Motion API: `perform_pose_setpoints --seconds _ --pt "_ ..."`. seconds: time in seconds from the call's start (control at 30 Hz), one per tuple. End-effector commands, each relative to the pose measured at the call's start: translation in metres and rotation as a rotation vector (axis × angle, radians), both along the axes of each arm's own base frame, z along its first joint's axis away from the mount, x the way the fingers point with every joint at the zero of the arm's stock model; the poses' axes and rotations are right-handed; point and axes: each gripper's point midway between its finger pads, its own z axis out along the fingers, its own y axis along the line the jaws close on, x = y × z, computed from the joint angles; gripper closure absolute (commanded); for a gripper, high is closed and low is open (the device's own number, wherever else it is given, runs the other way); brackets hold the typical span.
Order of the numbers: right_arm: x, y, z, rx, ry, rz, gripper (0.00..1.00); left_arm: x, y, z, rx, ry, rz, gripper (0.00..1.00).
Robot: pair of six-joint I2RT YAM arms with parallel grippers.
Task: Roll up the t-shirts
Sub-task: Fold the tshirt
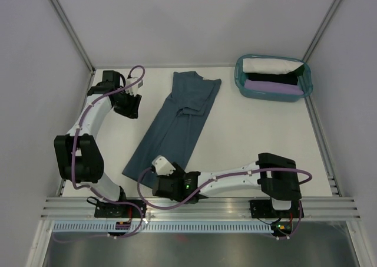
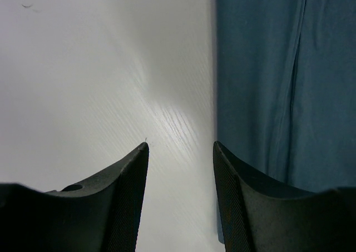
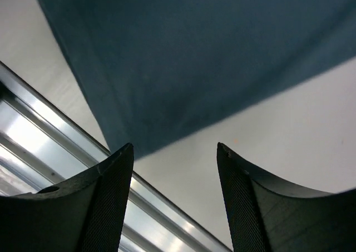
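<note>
A dusty slate-blue t-shirt point(image 1: 177, 119) lies folded into a long strip, running slantwise from the table's back to its front edge. My left gripper point(image 1: 129, 109) hangs just left of the strip's upper half. In the left wrist view the left gripper point(image 2: 181, 146) is open over bare table, and the shirt point(image 2: 283, 79) fills the right side. My right gripper point(image 1: 155, 170) sits at the shirt's near hem. In the right wrist view the right gripper point(image 3: 175, 146) is open with nothing between its fingers, and the hem corner point(image 3: 183, 68) lies just beyond them. White, black and lilac t-shirts point(image 1: 271, 83) lie bundled in the basket.
A teal plastic basket point(image 1: 240, 78) stands at the back right corner. Aluminium rails point(image 3: 39, 135) run along the table's front edge, right under the right gripper. Grey walls close in the left, back and right sides.
</note>
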Motion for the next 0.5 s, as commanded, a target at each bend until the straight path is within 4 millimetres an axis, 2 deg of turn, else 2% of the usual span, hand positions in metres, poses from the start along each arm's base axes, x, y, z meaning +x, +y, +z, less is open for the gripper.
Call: perform_pose_setpoints --seconds 0.0,0.07,0.13,0.2,0.37,0.4,0.47 --pt "0.002 0.044 0.004 -0.018 -0.069 0.174 0.33 -0.007 -0.003 0.02 -0.019 -0.058 -0.008 0.45" --pt "-0.003 0.051 -0.002 -0.026 -0.041 0.231 0.33 -0.009 -0.003 0.021 -0.017 -0.061 -0.01 0.45" --pt "-0.008 0.054 -0.016 -0.022 0.018 0.253 0.34 -0.011 -0.002 0.022 -0.016 -0.065 -0.01 0.44" --pt "0.0 0.048 -0.031 -0.04 0.048 0.222 0.35 -0.012 -0.002 0.021 -0.014 -0.062 -0.011 0.44" --pt "-0.013 0.034 -0.06 -0.05 0.166 0.226 0.51 -0.013 -0.001 0.015 -0.007 -0.044 -0.009 0.44" --pt "-0.016 0.027 -0.065 -0.049 0.182 0.205 0.6 -0.013 -0.001 0.013 -0.006 -0.036 -0.009 0.44" --pt "-0.017 0.016 -0.07 -0.061 0.205 0.182 0.69 -0.013 0.0 0.011 -0.006 -0.032 -0.007 0.45"
